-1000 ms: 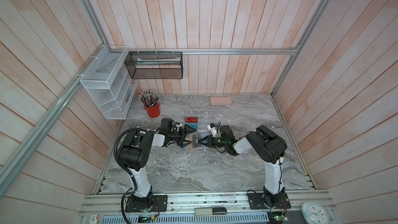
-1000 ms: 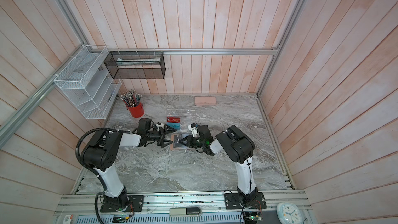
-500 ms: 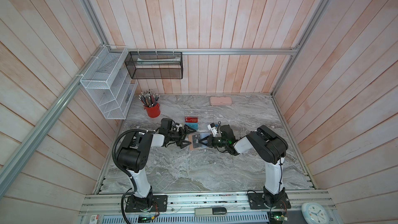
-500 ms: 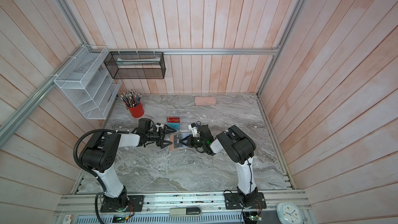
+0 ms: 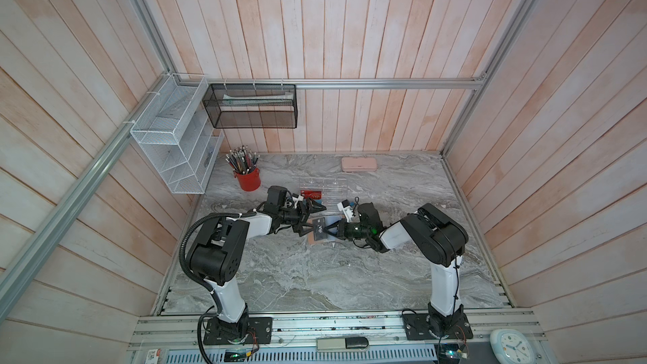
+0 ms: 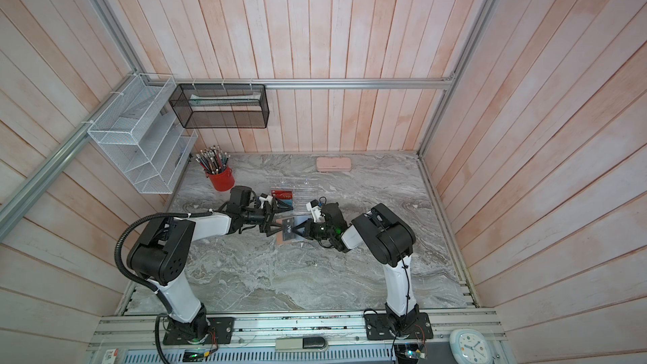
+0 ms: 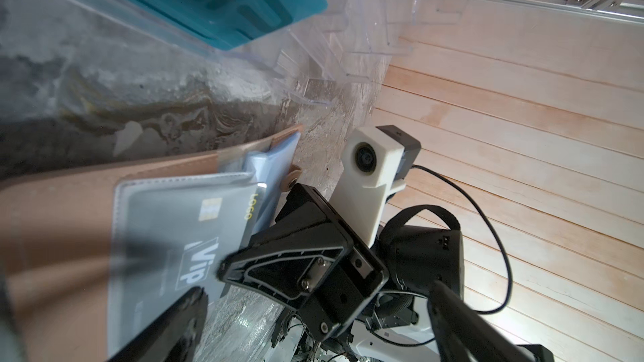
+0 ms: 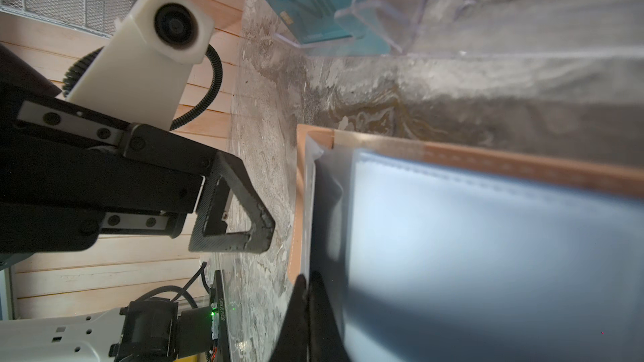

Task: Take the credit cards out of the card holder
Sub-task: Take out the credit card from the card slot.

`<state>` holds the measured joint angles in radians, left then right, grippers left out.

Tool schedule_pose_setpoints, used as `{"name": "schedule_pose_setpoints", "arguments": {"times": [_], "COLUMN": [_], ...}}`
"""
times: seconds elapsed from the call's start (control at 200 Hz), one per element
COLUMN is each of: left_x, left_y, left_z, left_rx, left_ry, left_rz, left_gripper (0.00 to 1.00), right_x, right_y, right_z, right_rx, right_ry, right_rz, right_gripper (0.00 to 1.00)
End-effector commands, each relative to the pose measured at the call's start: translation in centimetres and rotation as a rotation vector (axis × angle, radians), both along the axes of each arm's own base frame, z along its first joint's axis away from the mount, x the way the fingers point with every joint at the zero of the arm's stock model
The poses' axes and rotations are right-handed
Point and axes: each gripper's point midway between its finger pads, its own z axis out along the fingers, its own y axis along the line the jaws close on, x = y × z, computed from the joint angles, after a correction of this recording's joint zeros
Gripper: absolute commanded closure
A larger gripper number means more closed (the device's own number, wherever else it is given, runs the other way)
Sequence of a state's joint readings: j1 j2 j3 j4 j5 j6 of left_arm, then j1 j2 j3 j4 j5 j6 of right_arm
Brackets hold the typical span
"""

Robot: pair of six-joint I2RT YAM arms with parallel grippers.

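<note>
Two cards are out, one is left inside.
The red card (image 5: 311, 193) and teal card (image 8: 306, 5) are set in the clear rack (image 5: 332, 187) just behind. The black card (image 5: 319, 228) is tucked in the card holder (image 7: 52, 221) at the middle of the table (image 5: 315, 274). Its right edge is pinched by the right gripper (image 5: 329, 231). The left gripper (image 5: 308, 221) is spread wide at the left.

Black card (image 7: 195, 238): white "Vip", yellow "LOGO". Red card (image 5: 311, 193): "Vip".
</note>
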<state>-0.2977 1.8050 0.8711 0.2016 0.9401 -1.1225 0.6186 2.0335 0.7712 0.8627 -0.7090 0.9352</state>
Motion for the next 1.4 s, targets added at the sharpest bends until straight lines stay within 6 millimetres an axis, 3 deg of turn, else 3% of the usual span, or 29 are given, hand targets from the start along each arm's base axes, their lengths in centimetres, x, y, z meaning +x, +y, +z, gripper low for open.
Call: {"name": "schedule_pose_setpoints", "arguments": {"times": [0.0,0.185,0.905,1.395], "left_x": [0.6,0.3,-0.4,-0.7], "left_y": [0.2,0.7,2.1,2.2], "left_z": [-1.1,-2.9,-6.5,-7.5], "left_rx": [0.024,0.075,0.207,0.229], "left_ry": [0.003,0.018,0.066,0.087], "left_rz": [0.020,0.027,0.030,0.029], "left_gripper": [0.00,0.00,0.00,0.00], "right_x": [0.1,0.2,0.3,0.4], "right_y": [0.1,0.1,0.0,-0.1], "right_z": [0.1,0.1,0.1,0.1], "right_rx": [0.003,0.004,-0.007,-0.025], "right_ry": [-0.012,-0.013,-0.013,-0.020], "right_rz": [0.012,0.012,0.009,0.003], "right_gripper": [0.98,0.97,0.92,0.91]}}
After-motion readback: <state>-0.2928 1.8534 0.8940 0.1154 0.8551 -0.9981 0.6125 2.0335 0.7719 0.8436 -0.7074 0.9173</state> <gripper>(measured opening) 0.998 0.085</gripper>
